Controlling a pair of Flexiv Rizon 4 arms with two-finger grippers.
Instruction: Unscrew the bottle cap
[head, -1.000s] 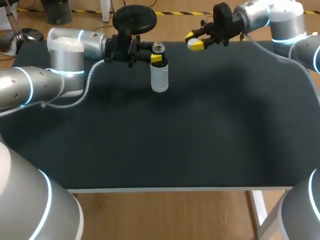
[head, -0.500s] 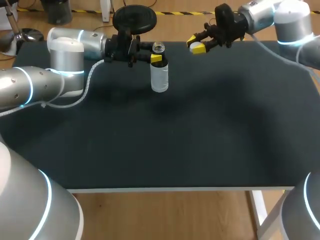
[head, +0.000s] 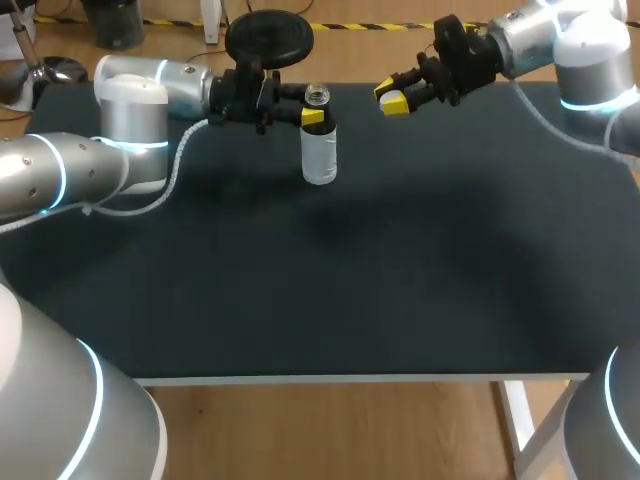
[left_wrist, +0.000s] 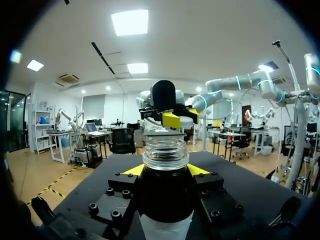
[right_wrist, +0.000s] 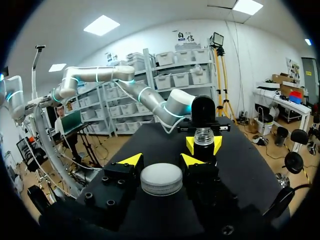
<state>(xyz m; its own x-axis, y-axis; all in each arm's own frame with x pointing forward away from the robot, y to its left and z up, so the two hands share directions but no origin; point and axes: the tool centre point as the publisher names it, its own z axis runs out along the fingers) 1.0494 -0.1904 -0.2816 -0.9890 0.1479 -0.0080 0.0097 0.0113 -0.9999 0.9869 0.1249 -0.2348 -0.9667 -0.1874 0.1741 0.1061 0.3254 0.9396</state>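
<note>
**Ana:** At the far edge of the table (head: 400, 280), what do you see from above?

**Ben:** The bottle (head: 319, 155) stands up there. The left gripper (head: 313, 117) squeezes its neck from both sides. The right gripper (head: 391, 97) hangs well apart, pinching the white cap (head: 386, 104).

**Ana:** And from the left wrist?

**Ben:** The bottle's mouth (left_wrist: 165, 150) is bare. The gripper is tight on each side.

**Ana:** From the right wrist?

**Ben:** The cap sits snug in the gripper, with the bottle ahead.

**Ana:** What now?

**Ben:** I think the cap is off. Hold the bottle steady, keep the cap flat, and put it down gently, away from the bottle.
</note>
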